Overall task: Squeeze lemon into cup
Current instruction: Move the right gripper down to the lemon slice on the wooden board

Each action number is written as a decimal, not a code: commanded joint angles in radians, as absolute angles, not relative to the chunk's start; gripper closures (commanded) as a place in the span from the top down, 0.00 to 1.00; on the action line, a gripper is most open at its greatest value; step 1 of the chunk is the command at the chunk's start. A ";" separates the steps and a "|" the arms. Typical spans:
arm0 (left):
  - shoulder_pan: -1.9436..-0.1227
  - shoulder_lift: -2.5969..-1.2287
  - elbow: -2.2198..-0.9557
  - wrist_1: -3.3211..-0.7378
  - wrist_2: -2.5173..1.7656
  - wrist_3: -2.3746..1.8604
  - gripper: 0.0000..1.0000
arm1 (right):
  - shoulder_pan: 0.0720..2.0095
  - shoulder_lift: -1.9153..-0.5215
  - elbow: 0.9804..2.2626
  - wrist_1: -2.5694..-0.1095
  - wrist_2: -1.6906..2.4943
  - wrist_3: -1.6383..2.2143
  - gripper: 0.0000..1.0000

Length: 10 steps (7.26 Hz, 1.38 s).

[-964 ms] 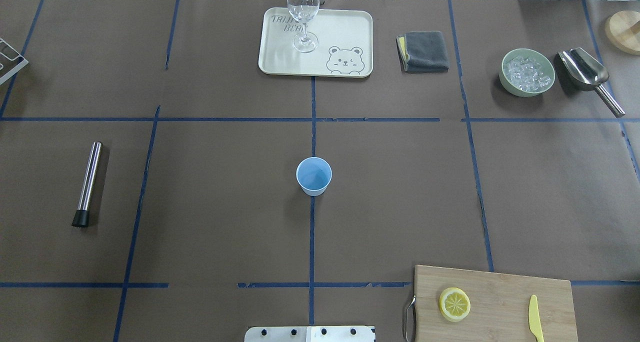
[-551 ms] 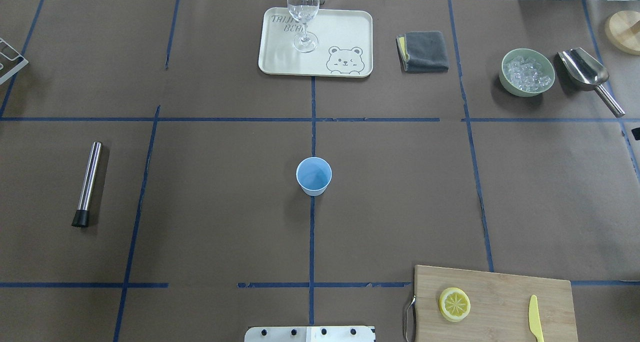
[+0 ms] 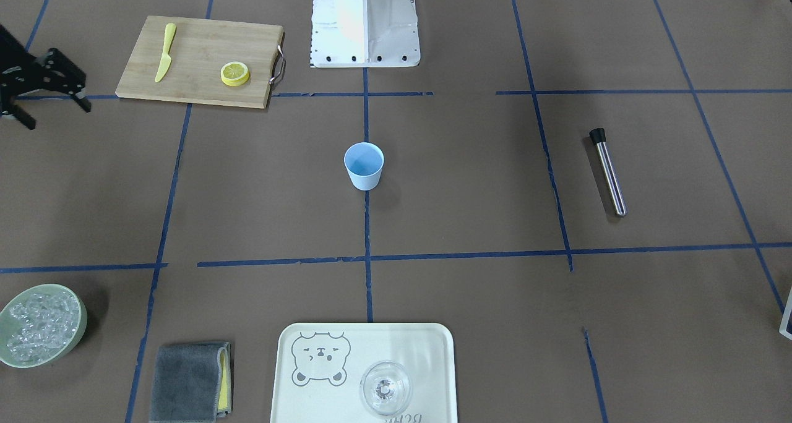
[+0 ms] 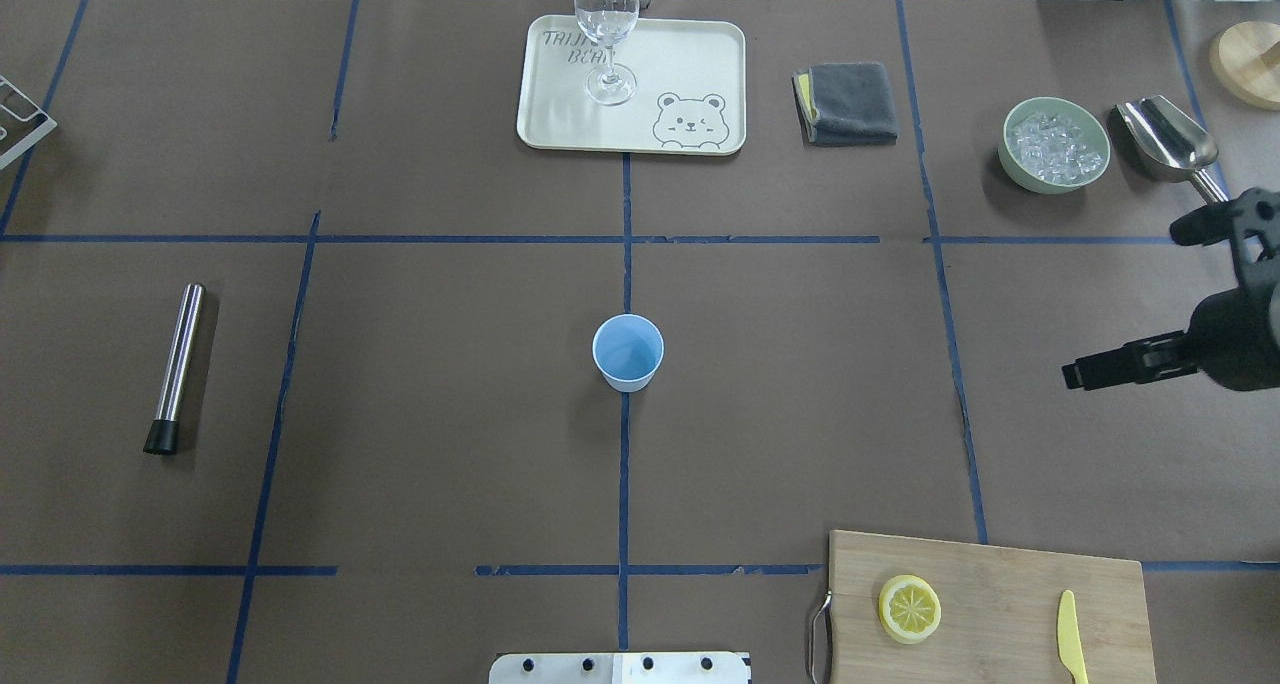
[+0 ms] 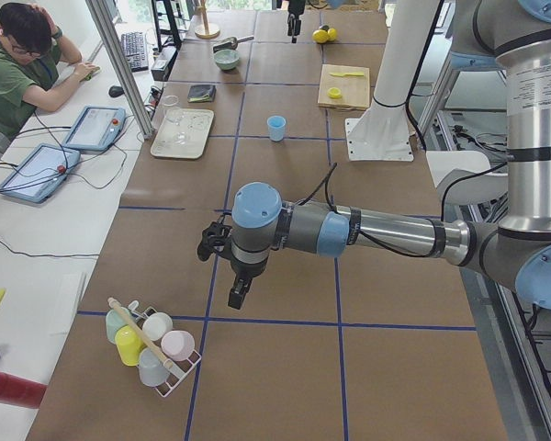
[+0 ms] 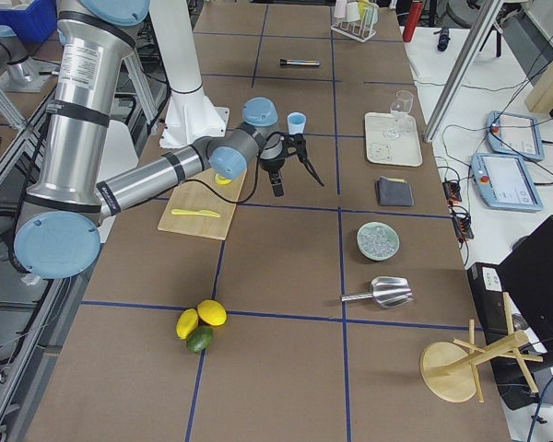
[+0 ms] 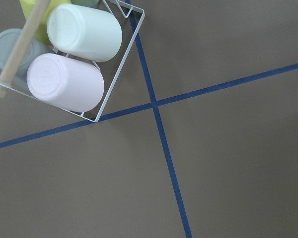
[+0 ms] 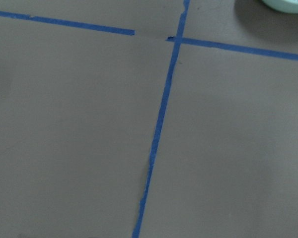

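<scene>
The lemon slice (image 4: 909, 609) lies flat on the wooden cutting board (image 4: 1000, 574) at the near right; it also shows in the front view (image 3: 235, 73). The light-blue cup (image 4: 627, 351) stands upright at the table's centre, also in the front view (image 3: 364, 165). My right gripper (image 4: 1130, 304) is open and empty, hovering at the right edge, beyond the board and far right of the cup. My left gripper (image 5: 225, 266) hangs over the table's far left end near a cup rack, and it is open.
A yellow knife (image 4: 1070, 639) lies on the board. At the back are a tray (image 4: 700, 64) with a clear glass (image 4: 605, 34), a grey cloth (image 4: 850, 102), a green bowl of ice (image 4: 1054, 146) and a metal scoop (image 4: 1170, 144). A metal muddler (image 4: 178, 364) lies at the left.
My right gripper has come into the overhead view from the right edge, moving left. The cup and the lemon slice have not moved.
</scene>
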<state>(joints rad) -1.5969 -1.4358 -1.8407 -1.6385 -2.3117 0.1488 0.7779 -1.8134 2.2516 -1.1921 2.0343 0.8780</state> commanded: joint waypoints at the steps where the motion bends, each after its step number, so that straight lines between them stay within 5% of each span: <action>1: -1.597 -1.436 -1.841 -1.641 -2.312 0.149 1.00 | 0.410 -1.824 2.306 -1.192 1.683 1.203 1.00; 4: -1.597 -1.436 -1.841 -1.660 -2.312 0.149 1.00 | 0.051 -1.816 2.301 -1.199 1.361 1.445 1.00; 10: -1.597 -1.433 -1.842 -1.660 -2.312 0.149 1.00 | -0.034 -1.690 2.217 -1.322 1.269 1.486 0.99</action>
<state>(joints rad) -1.5970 -1.4332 -1.8423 -1.6597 -2.3117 0.1488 -0.0267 -1.7090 2.2399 -1.2987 1.2753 1.4847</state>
